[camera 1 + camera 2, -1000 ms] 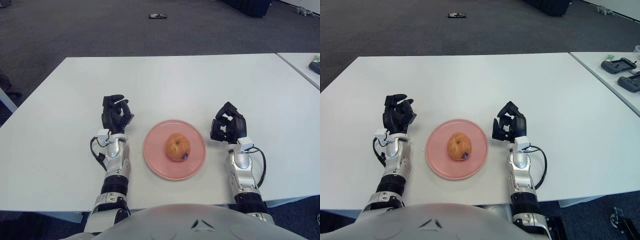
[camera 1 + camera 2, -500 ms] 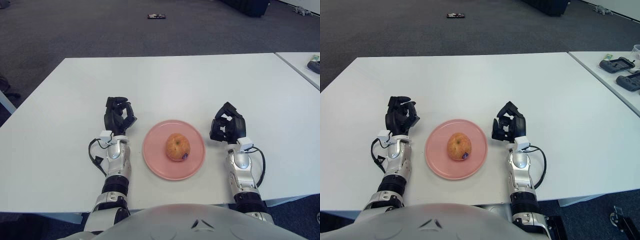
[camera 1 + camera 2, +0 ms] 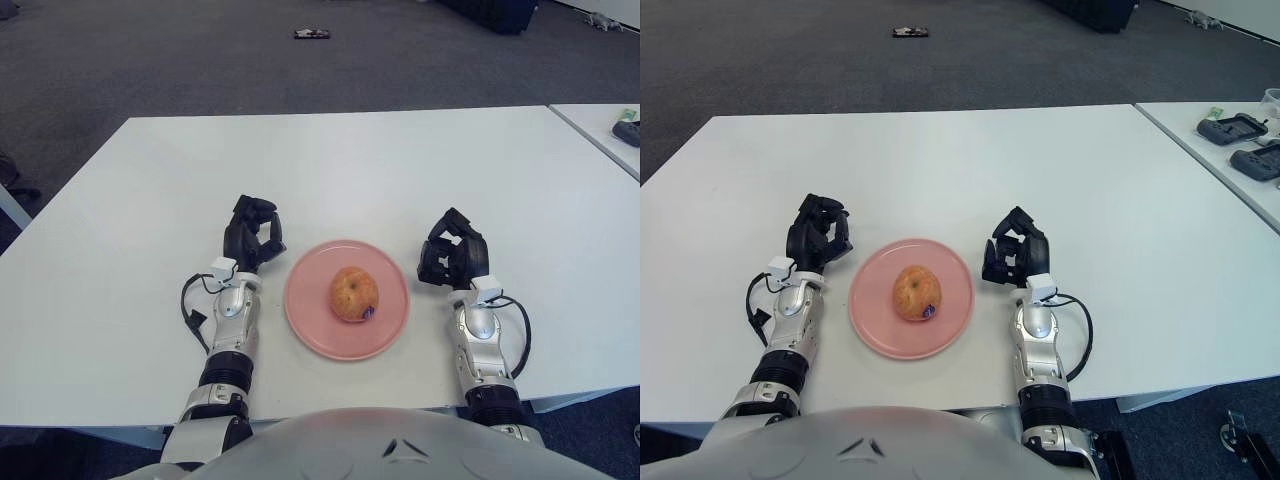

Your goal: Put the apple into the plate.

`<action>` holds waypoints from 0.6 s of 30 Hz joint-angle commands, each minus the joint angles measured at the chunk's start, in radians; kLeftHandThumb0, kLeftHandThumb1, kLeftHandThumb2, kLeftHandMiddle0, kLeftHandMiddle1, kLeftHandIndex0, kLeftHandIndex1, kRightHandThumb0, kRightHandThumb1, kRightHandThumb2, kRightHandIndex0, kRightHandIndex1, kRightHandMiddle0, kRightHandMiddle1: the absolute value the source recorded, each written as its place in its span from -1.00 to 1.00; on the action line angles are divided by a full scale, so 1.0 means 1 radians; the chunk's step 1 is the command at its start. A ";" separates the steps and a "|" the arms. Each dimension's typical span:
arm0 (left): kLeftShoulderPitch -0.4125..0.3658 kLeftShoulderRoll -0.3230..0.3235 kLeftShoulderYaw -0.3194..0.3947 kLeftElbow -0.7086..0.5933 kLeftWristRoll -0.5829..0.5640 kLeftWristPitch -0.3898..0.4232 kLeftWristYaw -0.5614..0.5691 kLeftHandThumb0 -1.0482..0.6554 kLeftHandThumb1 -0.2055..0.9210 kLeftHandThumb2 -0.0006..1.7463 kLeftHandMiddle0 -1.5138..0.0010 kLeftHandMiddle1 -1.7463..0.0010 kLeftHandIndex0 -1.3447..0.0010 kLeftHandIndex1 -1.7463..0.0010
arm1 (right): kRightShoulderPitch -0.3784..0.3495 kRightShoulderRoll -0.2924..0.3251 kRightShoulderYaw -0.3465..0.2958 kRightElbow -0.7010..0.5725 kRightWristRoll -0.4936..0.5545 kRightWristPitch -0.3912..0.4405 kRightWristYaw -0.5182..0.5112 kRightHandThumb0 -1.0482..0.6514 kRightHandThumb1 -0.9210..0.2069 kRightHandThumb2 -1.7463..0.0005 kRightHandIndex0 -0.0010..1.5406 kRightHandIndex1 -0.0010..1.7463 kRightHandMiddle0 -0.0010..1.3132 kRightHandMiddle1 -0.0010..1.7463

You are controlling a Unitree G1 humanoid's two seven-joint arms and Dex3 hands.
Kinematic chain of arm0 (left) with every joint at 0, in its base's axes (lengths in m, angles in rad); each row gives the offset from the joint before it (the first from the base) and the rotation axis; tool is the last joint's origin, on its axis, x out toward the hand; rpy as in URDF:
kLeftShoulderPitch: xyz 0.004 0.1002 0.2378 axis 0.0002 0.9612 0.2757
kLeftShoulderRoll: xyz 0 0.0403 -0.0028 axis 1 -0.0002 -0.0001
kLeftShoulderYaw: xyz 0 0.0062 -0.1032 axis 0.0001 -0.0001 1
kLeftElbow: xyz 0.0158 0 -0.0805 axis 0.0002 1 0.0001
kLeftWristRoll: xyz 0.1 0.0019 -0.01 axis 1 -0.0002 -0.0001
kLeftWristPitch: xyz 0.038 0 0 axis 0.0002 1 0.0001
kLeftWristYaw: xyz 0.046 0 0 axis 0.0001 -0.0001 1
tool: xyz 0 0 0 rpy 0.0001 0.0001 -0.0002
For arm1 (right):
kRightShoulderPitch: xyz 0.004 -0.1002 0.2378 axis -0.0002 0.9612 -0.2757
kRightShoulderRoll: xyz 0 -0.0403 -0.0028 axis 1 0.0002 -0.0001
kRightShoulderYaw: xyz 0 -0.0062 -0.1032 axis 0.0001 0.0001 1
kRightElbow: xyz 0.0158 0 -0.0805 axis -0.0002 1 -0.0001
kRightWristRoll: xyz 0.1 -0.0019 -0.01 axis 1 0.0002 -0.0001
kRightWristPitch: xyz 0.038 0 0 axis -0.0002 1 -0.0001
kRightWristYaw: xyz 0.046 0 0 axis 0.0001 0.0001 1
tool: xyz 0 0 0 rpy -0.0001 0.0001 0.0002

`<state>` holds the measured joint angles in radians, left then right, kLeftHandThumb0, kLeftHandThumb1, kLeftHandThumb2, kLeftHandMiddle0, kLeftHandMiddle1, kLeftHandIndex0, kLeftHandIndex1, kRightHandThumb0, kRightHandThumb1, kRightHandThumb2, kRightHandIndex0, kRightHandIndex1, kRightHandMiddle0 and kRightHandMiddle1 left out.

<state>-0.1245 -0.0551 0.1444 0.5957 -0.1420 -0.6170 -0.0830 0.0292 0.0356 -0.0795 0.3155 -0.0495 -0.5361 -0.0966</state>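
The white table (image 3: 330, 160) fills most of the frame, its far edge running across the upper part and its near edge along the bottom beside the robot's body; the upper half of its top lies bare. A second table (image 3: 1230, 150) shows at the right edge, apart from the first by a narrow gap, with dark controllers (image 3: 1240, 130) on it. The pink plate (image 3: 310, 320) sits at lower centre, near the front edge, and the apple (image 3: 354, 293) stands in its middle. The left hand (image 3: 252, 235) shows just left of the plate's upper rim, fingers curled and holding nothing. The right hand (image 3: 452, 258) shows just right of the plate, fingers likewise curled on nothing. A second ago the left hand was further left and spread more upright; it has since swung in toward the plate. The right hand, plate and apple are as before.
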 commanded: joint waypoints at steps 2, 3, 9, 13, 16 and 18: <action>0.081 0.017 -0.012 0.013 0.015 0.023 -0.024 -0.28 0.17 0.33 -0.16 -1.00 0.25 -1.00 | -0.007 0.004 0.003 0.019 0.004 0.016 -0.005 -0.42 0.37 -0.75 0.77 1.00 0.15 1.00; 0.087 0.018 -0.015 0.006 0.017 0.026 -0.025 -0.28 0.17 0.33 -0.16 -1.00 0.25 -1.00 | -0.007 0.005 0.004 0.022 0.004 0.018 -0.004 -0.42 0.37 -0.76 0.76 1.00 0.15 1.00; 0.114 0.019 -0.026 -0.030 0.026 0.050 -0.023 -0.28 0.16 0.33 -0.15 -1.00 0.25 -1.00 | -0.007 0.009 0.008 0.038 0.012 0.040 0.002 -0.42 0.38 -0.76 0.74 1.00 0.16 1.00; 0.127 0.021 -0.031 -0.052 0.032 0.072 -0.020 -0.28 0.16 0.33 -0.14 -1.00 0.25 -1.00 | -0.007 0.014 0.008 0.044 0.021 0.083 0.006 -0.42 0.38 -0.77 0.74 1.00 0.16 1.00; 0.133 0.022 -0.033 -0.060 0.034 0.080 -0.021 -0.28 0.16 0.34 -0.14 -1.00 0.24 -1.00 | -0.005 0.017 0.007 0.038 0.021 0.119 0.002 -0.42 0.38 -0.77 0.75 1.00 0.16 1.00; 0.137 0.023 -0.033 -0.067 0.032 0.087 -0.023 -0.29 0.15 0.34 -0.15 -1.00 0.24 -1.00 | -0.004 0.019 0.006 0.031 0.017 0.144 -0.005 -0.42 0.38 -0.77 0.75 1.00 0.16 1.00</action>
<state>-0.0480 -0.0353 0.1117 0.5039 -0.1088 -0.5483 -0.0988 0.0255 0.0473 -0.0734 0.3480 -0.0439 -0.4387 -0.0954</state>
